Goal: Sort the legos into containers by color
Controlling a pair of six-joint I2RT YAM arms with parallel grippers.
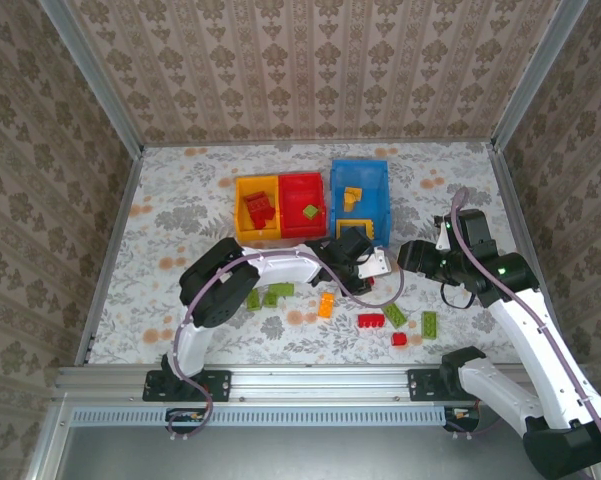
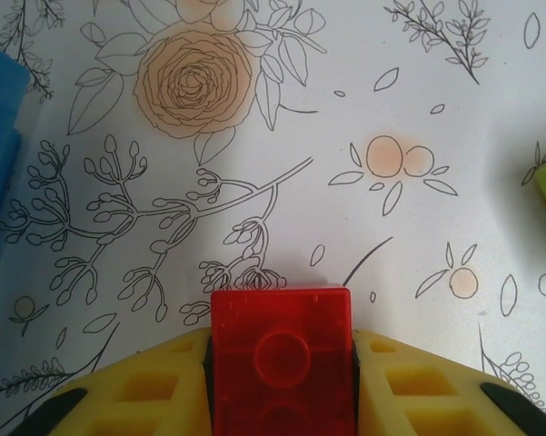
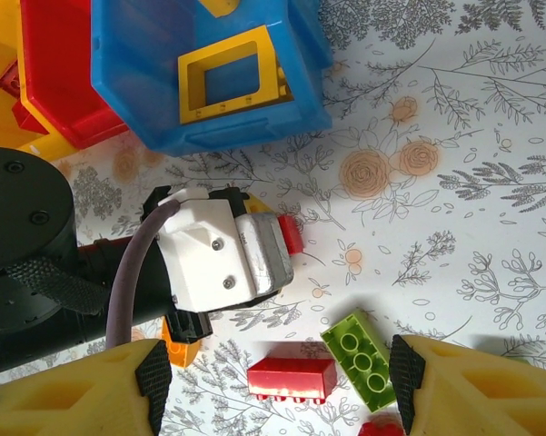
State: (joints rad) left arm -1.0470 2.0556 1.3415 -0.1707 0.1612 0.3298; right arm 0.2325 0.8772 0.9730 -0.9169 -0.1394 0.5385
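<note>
My left gripper (image 2: 282,381) is shut on a small red lego (image 2: 282,322), its yellow fingers (image 2: 154,391) pressed to both sides, low over the floral table. From the right wrist view the same red lego (image 3: 292,233) pokes out of the left gripper's tip. My right gripper (image 3: 280,381) is open above a red brick (image 3: 291,380) and a green brick (image 3: 363,357), holding nothing. The yellow container (image 1: 242,215) has red legos in it, the red container (image 1: 302,178) a green one, and the blue container (image 1: 383,200) yellow frames.
Loose legos lie along the near side of the table: green ones (image 1: 253,298), an orange one (image 1: 326,305), a red brick (image 1: 370,321), green bricks (image 1: 431,323) and a small red one (image 1: 399,339). Metal rails and patterned walls enclose the table.
</note>
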